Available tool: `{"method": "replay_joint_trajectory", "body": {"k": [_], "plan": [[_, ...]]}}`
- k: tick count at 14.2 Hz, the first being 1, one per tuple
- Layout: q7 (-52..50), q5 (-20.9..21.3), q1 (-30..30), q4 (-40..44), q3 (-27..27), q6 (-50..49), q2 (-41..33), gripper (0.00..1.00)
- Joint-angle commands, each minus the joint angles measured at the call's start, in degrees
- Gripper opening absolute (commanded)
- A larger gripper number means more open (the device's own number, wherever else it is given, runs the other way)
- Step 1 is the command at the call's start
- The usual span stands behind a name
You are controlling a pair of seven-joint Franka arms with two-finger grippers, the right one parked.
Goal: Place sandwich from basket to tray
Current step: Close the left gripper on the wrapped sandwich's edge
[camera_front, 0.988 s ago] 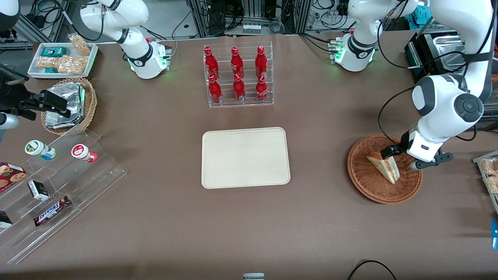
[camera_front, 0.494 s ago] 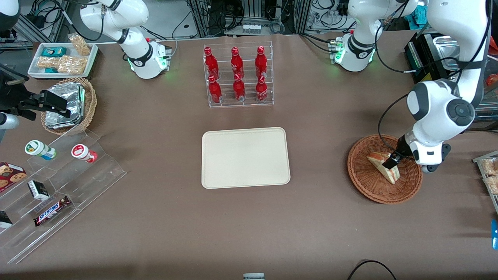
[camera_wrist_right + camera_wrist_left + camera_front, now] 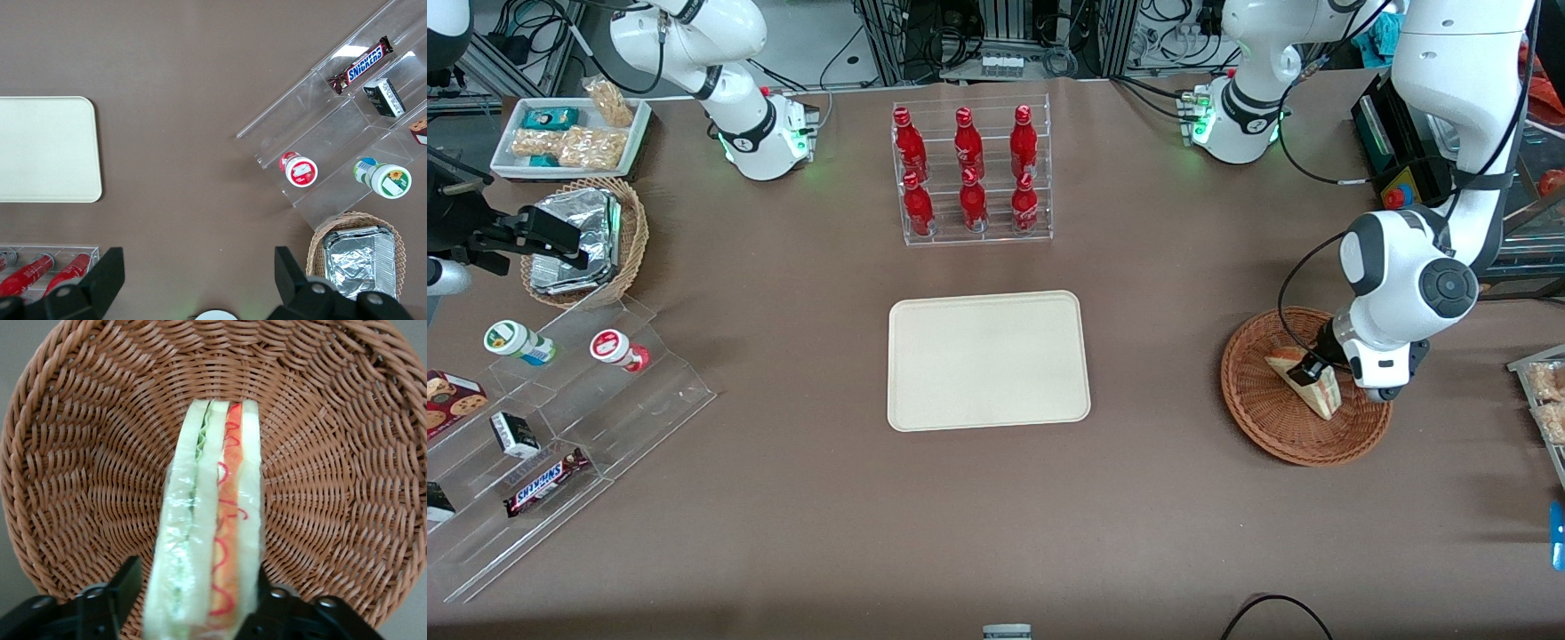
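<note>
- The sandwich (image 3: 1305, 382) is seen lying in the reddish-brown wicker basket (image 3: 1272, 427), toward the working arm's end of the table.
- The wedge is stood on edge, its layers shown in the wrist view as pale bread, green filling, red-orange filling and bread again (image 3: 212, 520).
- The gripper (image 3: 1316, 366) is lowered into the basket (image 3: 80, 473) over the wider end of the sandwich.
- The two black fingers (image 3: 110, 603) are placed one on each side of the wedge, so that the sandwich is set between the jaws.
- The jaws are spread about as wide as the sandwich; whether they press on the bread or only flank it cannot be told.
- The sandwich is rested on the basket's woven floor, with its narrow end pointed away from the gripper.
- The cream tray (image 3: 989, 360) is laid flat at the middle of the table, well apart from the basket, with nothing on it.
- A clear rack of red bottles (image 3: 969, 173) is stood farther from the front camera than the tray.
</note>
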Motion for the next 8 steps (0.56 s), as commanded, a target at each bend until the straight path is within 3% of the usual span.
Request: {"method": "replay_joint_trajectory", "body": {"k": [1, 5, 8], "plan": [[-0.45, 0.05, -0.34, 4.77, 0.32, -10.63, -2.43, 0.08], [1.90, 1.53, -2.70, 17.09, -1.25, -27.98, -2.26, 0.08], [16.28, 4.18, -9.46, 17.89, -1.61, -30.38, -2.18, 0.10]]}}
